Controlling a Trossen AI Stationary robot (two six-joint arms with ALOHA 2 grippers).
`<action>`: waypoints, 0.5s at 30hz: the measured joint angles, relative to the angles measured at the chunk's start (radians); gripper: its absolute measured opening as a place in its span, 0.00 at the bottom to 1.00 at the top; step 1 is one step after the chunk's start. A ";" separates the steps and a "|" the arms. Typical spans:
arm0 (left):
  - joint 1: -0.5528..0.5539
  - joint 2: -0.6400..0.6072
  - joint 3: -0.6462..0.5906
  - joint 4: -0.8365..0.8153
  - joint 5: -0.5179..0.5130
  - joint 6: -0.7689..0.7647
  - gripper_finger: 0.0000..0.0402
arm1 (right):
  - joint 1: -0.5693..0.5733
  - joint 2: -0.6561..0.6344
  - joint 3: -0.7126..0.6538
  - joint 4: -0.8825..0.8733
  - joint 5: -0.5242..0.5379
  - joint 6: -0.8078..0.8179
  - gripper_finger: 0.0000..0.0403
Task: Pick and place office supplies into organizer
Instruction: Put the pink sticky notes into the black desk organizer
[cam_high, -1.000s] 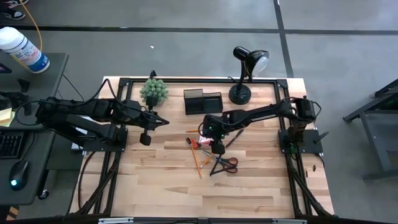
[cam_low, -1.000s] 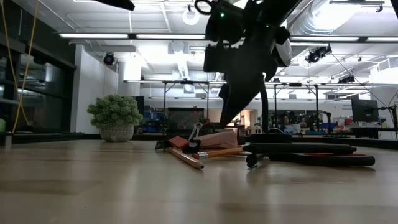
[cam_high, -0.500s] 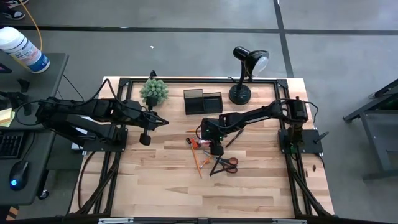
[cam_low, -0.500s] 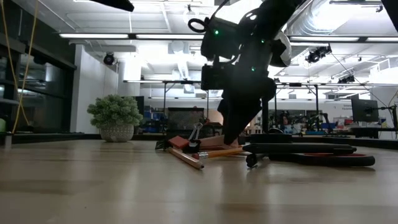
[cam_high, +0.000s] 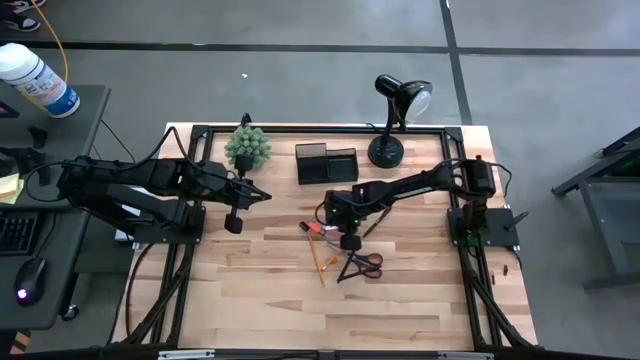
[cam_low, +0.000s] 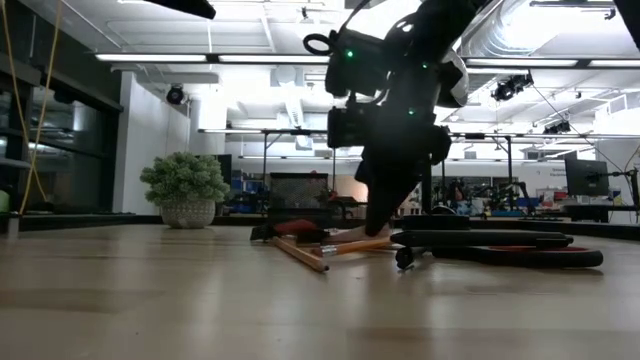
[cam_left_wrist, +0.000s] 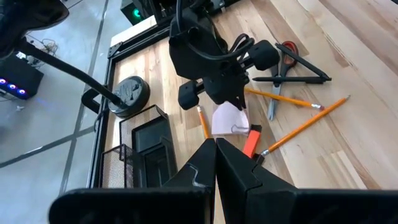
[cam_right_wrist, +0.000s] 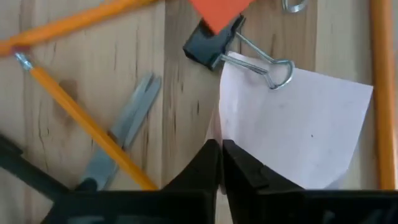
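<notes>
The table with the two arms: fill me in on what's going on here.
The right gripper is down in the pile of office supplies, its fingers shut at the edge of the pink sticky-note pad, beside a black binder clip. Pencils and scissors lie around it. The organizer waits behind. The left gripper hangs shut, idle.

Floor (cam_high: 300, 80): grey, crossed by dark lines | Table (cam_high: 260, 300): pale wood planks | Ceiling lights (cam_low: 170, 57): bright strips overhead | Side desk (cam_high: 90, 100): white bottle (cam_high: 38, 78) on top | Far back: racks and screens, dim
</notes>
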 joint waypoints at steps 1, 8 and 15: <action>0.000 0.000 0.000 0.000 0.000 0.000 0.00 | 0.000 -0.006 0.000 -0.016 0.002 -0.004 0.03; 0.000 0.000 0.000 0.001 -0.008 0.000 0.00 | 0.000 -0.066 0.034 -0.182 0.010 -0.078 0.01; 0.000 0.000 0.000 0.001 -0.008 0.006 0.00 | -0.006 -0.079 0.201 -0.386 0.072 -0.263 0.01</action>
